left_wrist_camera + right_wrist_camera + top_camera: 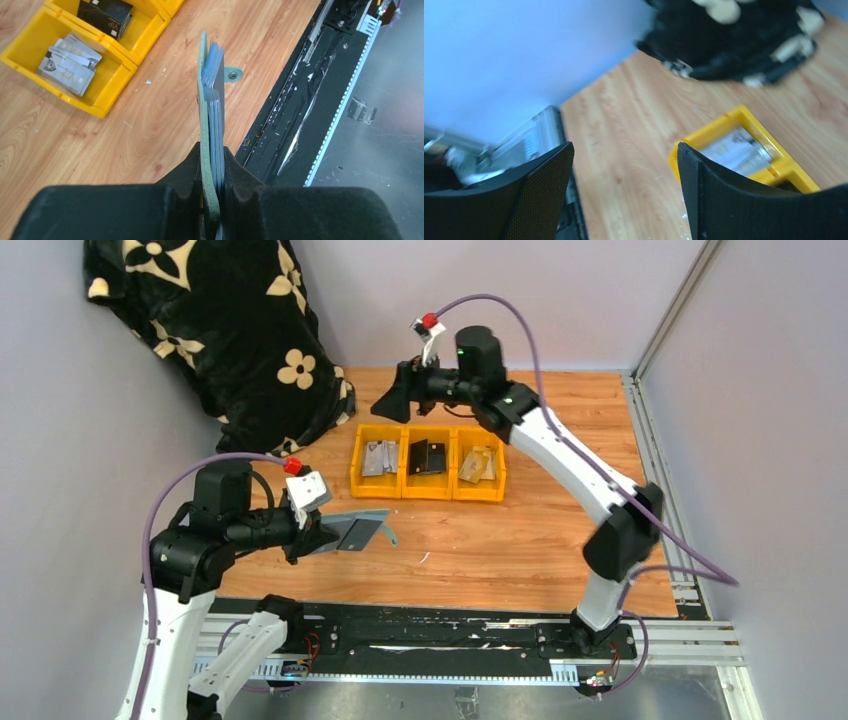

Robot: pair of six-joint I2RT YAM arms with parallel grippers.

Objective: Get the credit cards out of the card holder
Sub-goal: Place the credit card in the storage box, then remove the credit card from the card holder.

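My left gripper (312, 532) is shut on the grey-green card holder (358, 533) and holds it above the near left of the table. In the left wrist view the card holder (203, 102) stands edge-on between my fingers (182, 172), with blue-grey cards (216, 105) stacked in its pockets and its closing tab (232, 74) sticking out to the right. My right gripper (398, 402) is open and empty, raised above the back of the table, near the left end of the yellow bins. In the right wrist view its fingers (541, 192) are wide apart over bare wood.
Three joined yellow bins (427, 493) stand mid-table: the left one holds silver VIP cards (67, 62), the middle a dark card (428, 456), the right a tan one (478, 464). A black flowered blanket (215, 325) lies at the back left. A black rail (450, 630) runs along the near edge.
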